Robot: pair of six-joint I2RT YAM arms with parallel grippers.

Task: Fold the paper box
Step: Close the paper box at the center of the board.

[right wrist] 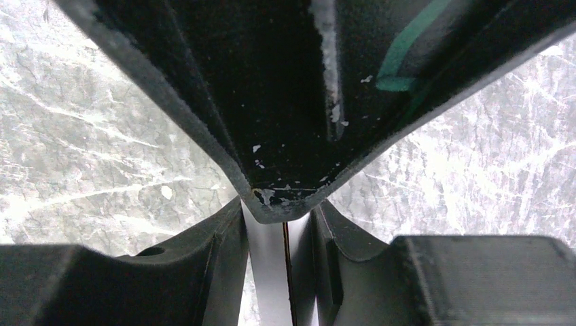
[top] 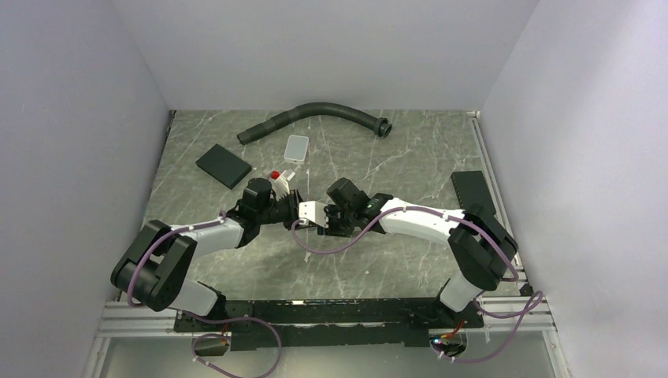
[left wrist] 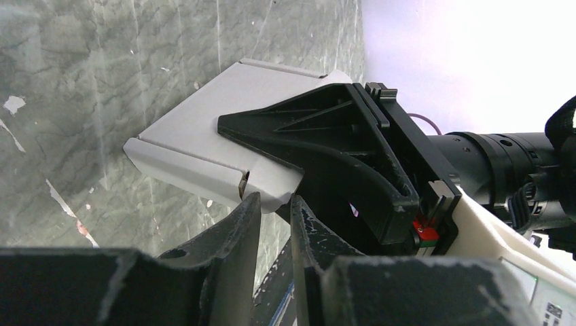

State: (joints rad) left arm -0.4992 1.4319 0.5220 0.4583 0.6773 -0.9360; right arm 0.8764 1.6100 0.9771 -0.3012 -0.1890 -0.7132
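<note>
White paper box (top: pixel 312 211) at mid-frame over the marble worktop (top: pixel 410 157), left jaws partly open at one corner, right jaws clamped on its other side

Right end effector (right wrist: pixel 277 227) pinches what seems the paper box (right wrist: pixel 265 278), edge-on.

paper box (left wrist: pixel 197 129): white thin card, matt, crisp creases | counter (top: pixel 410 157): grey marble-look top, smooth, bit of a sheen | left claw (left wrist: pixel 275 207): black plastic, matt, kinda gritty, pale scuffs | right claw (right wrist: pixel 278 224): same matt black plastic, flecked with white chips | hose (top: pixel 323 108): dark, dull, rubbery-looking | pad (top: pixel 224 165): flat black, matt
</note>
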